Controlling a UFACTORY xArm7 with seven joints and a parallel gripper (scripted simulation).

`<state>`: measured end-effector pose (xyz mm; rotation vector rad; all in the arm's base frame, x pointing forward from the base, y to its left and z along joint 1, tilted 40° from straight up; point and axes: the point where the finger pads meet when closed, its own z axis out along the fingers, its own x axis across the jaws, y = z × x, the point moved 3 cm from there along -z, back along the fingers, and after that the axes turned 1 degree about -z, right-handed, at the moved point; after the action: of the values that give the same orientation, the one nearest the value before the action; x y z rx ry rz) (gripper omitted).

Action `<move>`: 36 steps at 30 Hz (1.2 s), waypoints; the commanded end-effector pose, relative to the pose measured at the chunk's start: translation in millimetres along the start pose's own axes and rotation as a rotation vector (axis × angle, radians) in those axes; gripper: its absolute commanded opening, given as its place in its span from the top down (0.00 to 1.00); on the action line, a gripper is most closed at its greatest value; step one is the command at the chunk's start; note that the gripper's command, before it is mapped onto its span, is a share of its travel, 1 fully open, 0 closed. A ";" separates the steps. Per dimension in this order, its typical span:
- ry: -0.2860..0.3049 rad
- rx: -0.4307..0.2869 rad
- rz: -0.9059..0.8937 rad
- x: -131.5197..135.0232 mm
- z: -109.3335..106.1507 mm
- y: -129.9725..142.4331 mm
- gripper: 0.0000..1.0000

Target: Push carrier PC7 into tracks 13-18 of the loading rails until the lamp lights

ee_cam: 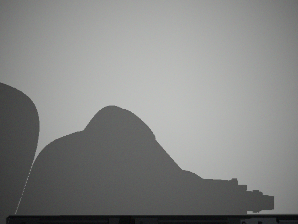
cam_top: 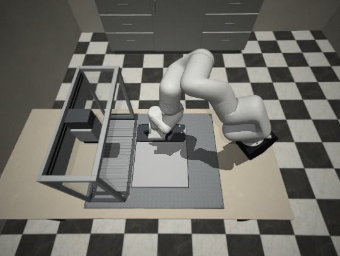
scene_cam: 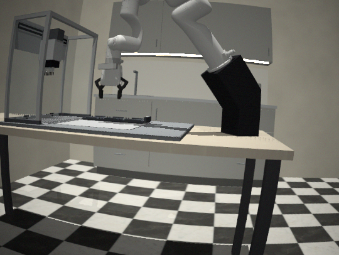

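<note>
Carrier PC7 (cam_top: 177, 136) (scene_cam: 110, 119), long, flat and dark, lies in front of the far-side tracks, its handle (scene_cam: 147, 119) toward the arm's base. Its dark edge (ee_cam: 75, 219) shows at the bottom of the wrist view. The ribbed loading rails (cam_top: 116, 170) (scene_cam: 59, 119) lie left of it in the top view; the carrier's left end is close to them. My gripper (cam_top: 157, 135) (scene_cam: 110, 95) is open and empty, pointing down, well above the carrier. In the top view it hides part of the carrier. Track numbers and the lamp cannot be made out.
A pale plate (cam_top: 160, 167) (scene_cam: 107, 125) lies beside the carrier on a grey base board (cam_top: 204, 183) (scene_cam: 163, 130). A tall metal frame (cam_top: 69, 178) (scene_cam: 40, 94) stands over the rails, with a boxy head (cam_top: 80, 118) (scene_cam: 54, 47) hanging inside it.
</note>
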<state>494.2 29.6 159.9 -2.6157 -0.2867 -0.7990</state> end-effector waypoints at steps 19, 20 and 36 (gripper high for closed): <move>0.002 -0.001 0.001 0.1 -12.0 20.3 0.00; 0.002 -0.001 0.001 0.0 -12.0 25.3 0.00; 0.002 -0.001 0.001 -1.2 -12.2 95.6 0.00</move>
<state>506.5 -43.6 146.4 -2.6173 -0.2839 -0.8013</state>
